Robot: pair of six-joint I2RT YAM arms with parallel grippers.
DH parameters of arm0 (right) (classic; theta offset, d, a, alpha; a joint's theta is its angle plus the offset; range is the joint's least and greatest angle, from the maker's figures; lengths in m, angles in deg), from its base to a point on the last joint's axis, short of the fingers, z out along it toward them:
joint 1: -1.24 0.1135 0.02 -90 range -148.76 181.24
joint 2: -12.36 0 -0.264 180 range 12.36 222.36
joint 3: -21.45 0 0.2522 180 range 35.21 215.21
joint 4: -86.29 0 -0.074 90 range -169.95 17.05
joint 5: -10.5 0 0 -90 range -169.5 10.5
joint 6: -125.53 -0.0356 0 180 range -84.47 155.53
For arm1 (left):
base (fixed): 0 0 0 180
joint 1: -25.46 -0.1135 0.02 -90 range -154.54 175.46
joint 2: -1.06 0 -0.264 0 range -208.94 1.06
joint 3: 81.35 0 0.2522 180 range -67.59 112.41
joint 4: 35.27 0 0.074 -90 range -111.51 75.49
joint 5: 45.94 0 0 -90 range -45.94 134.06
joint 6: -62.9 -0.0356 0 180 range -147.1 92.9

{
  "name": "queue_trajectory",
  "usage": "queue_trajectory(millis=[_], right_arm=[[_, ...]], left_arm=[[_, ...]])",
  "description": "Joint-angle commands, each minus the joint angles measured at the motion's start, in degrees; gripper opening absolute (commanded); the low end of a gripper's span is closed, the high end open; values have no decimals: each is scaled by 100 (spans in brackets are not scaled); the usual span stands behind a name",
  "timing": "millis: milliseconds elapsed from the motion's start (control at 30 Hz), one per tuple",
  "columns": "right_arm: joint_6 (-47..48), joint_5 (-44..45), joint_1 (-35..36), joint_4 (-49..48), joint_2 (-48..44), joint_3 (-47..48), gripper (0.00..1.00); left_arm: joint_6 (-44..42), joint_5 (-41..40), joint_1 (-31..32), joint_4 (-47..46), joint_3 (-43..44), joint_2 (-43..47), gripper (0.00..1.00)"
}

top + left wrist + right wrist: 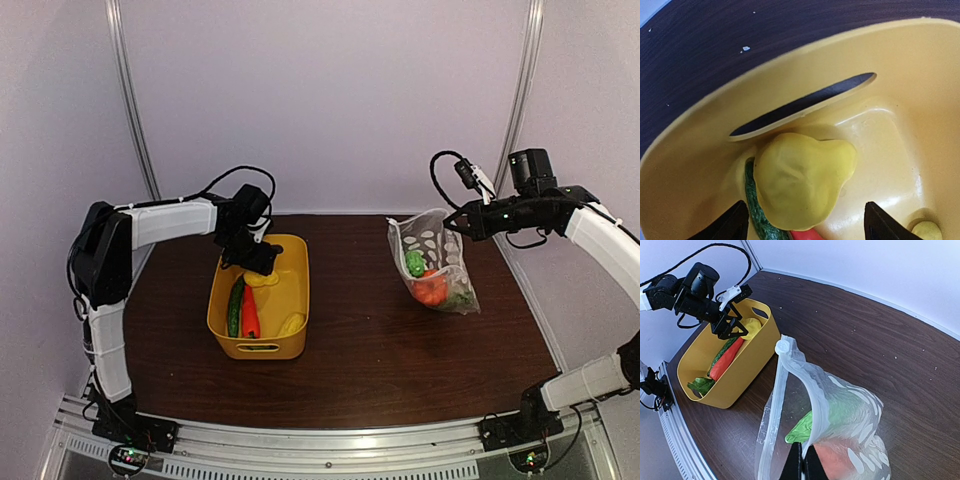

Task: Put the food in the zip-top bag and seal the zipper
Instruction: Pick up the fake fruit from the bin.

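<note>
The yellow tub [301, 300] holds food: a green cucumber [235, 305], a red-orange carrot [250, 313] and a yellow piece [291, 325]. My left gripper [262, 262] hangs open inside the tub's far end. Its fingers straddle a lumpy yellow piece [800, 187] without touching it. My right gripper [804, 465] is shut on the mouth edge of the polka-dot zip-top bag [440, 262] and holds it up off the table. The zipper [774, 405] gapes open. A green piece [802, 427] and an orange one [431, 288] lie in the bag.
A leafy green piece [701, 385] lies at the tub's near end. The tub's far wall has a handle slot [805, 104]. Dark wood table [370, 350] spreads between tub and bag; white walls close in behind and at both sides.
</note>
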Motion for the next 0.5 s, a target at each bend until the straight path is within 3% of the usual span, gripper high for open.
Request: queue_trajectory(millis=[0,300,467], right_arm=[[61,78,-33,-95,-19,-47,0],[54,44,-38,-90,-24,-16,0],[46,49,-34,-74,-25,10,0]], left_arm=[[79,51,-35,-203,216,-305,81],[173,-127,-40,-142,431,-545,78],[106,-75,-42,-148,404,-613,62]])
